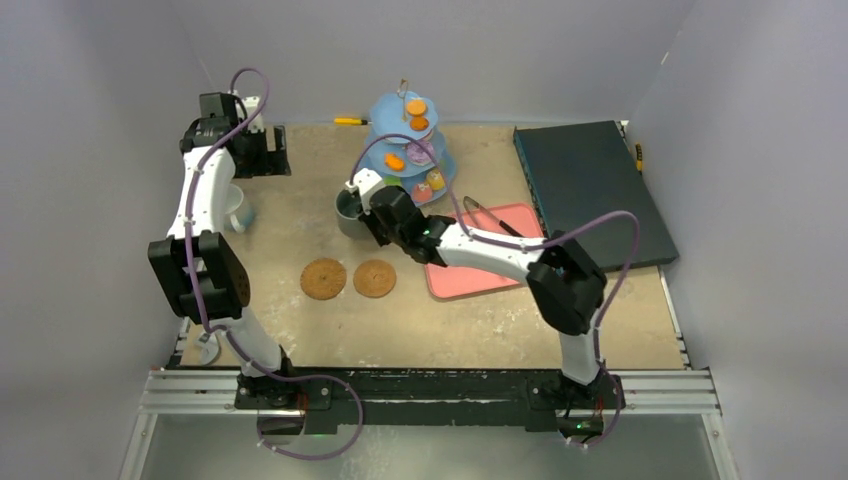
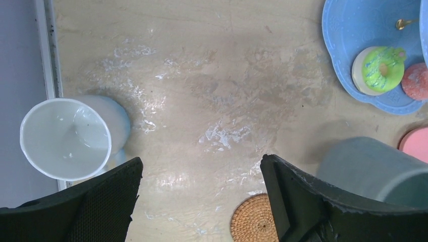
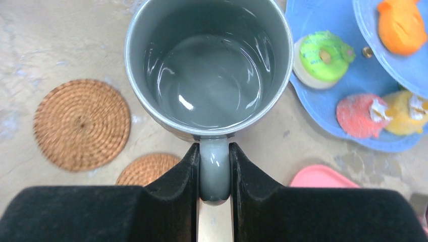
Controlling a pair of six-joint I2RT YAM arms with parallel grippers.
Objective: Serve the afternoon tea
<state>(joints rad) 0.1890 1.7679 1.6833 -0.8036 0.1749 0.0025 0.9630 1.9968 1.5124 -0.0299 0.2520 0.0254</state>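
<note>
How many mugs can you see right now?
2. The grey-green mug is beside the blue three-tier stand, its handle in the right claw; the white mug stands near the left edge of the beige table.

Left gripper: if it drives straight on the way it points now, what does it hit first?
Probably bare table. The open left gripper frames no object, with the white mug off to one side and the grey-green mug off to the other. Depth is hard to judge.
</note>
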